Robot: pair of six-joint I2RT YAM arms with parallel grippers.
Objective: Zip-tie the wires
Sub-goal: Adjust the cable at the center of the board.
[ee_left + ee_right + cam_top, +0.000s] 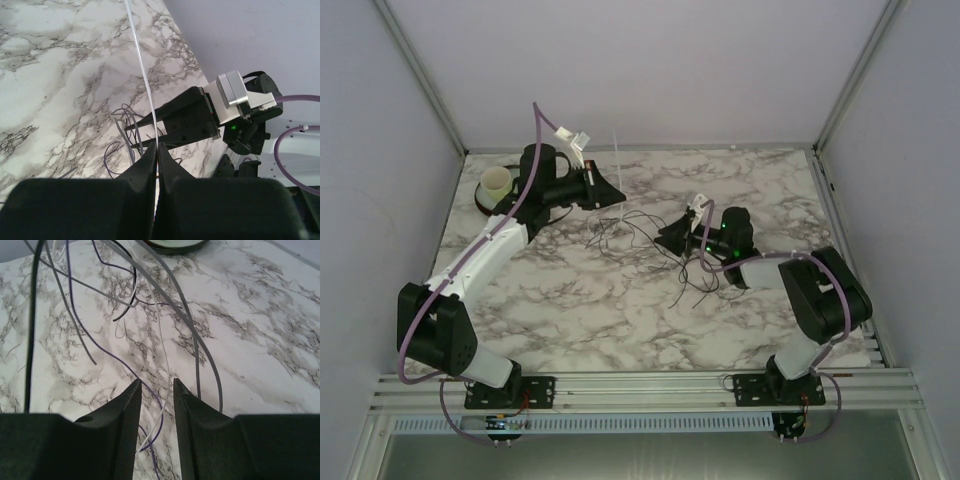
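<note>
— Where are the wires?

— The wires [638, 238] lie in loose loops and curls on the marbled surface [570, 300], about midway across. They sit between my two arms, nearer the right one.

— What is your left claw doing?

— My left claw [156, 152] is pressed together on a thin pale zip tie [142, 75]. The strip runs straight out from the fingertips, just beside the left edge of the tangle.

— And the right?

— My right claw [156, 385] sits low over the wires, partly spread. A pale strand and a purple one run through the gap between the fingers [127, 410], which do not pinch them. Other strands arch past on both sides.

— How do the two claws stand to each other?

— The tips roughly face each other, near but apart, with the wires between them.

— Anything else there?

— A pale cup [497, 181] stands on a dark dish [483, 202] at the far left corner, well apart from the wires.
</note>
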